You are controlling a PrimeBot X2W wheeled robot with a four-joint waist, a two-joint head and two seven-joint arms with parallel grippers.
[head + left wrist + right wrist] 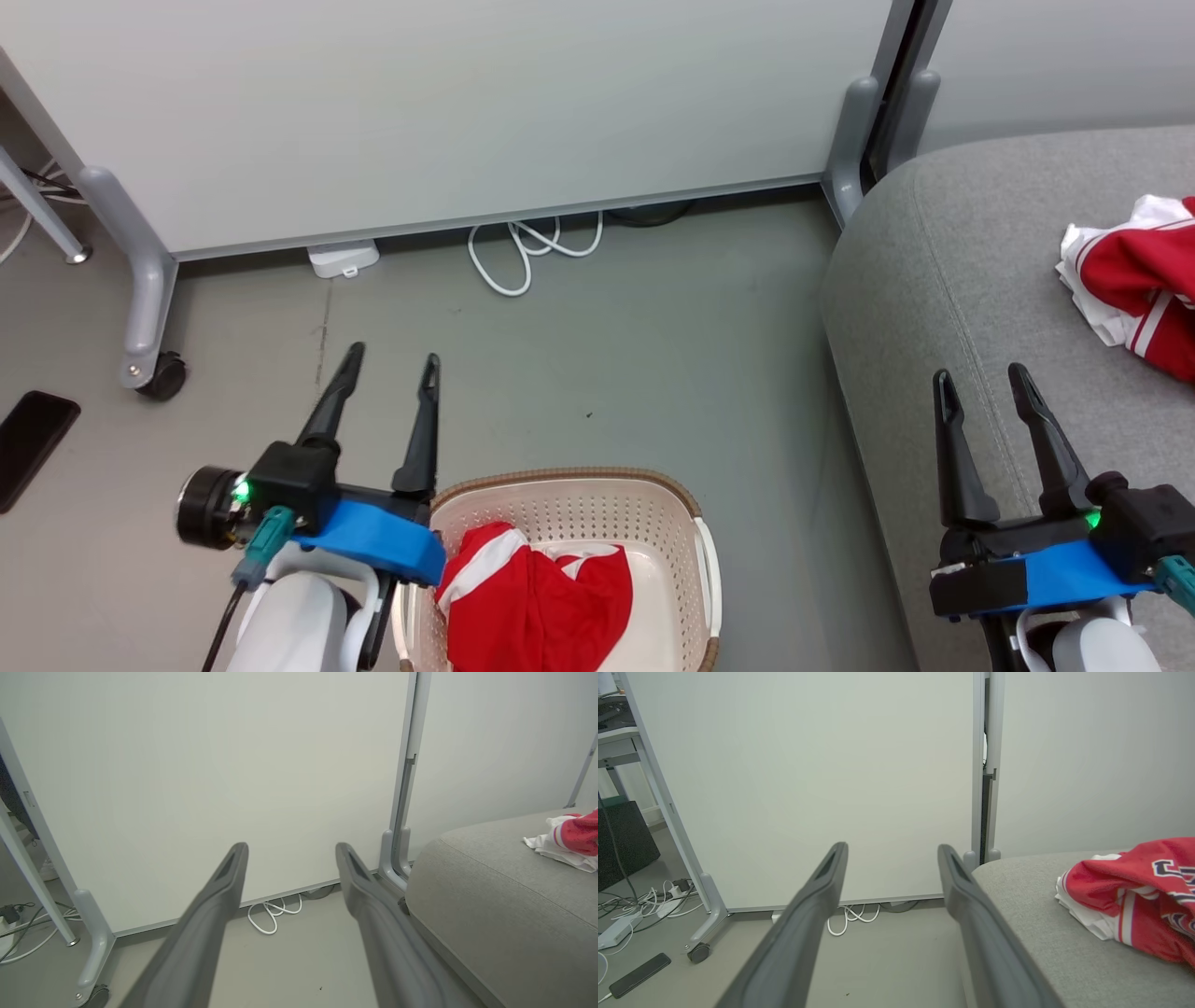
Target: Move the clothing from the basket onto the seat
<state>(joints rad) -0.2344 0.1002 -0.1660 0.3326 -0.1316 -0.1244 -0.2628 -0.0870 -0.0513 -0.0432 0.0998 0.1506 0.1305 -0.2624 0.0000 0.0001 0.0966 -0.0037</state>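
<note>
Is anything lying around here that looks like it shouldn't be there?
What looks like a dark phone lies flat on the floor beside a wheeled partition, where it might get rolled over. A white cable also loops loose under that partition.

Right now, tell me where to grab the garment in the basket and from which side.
Pinch the bunched ridge across the garment, coming straight down from above: it lies crumpled inside the basket, whose walls block a sideways approach. The open left tool is likely nearest.
</note>
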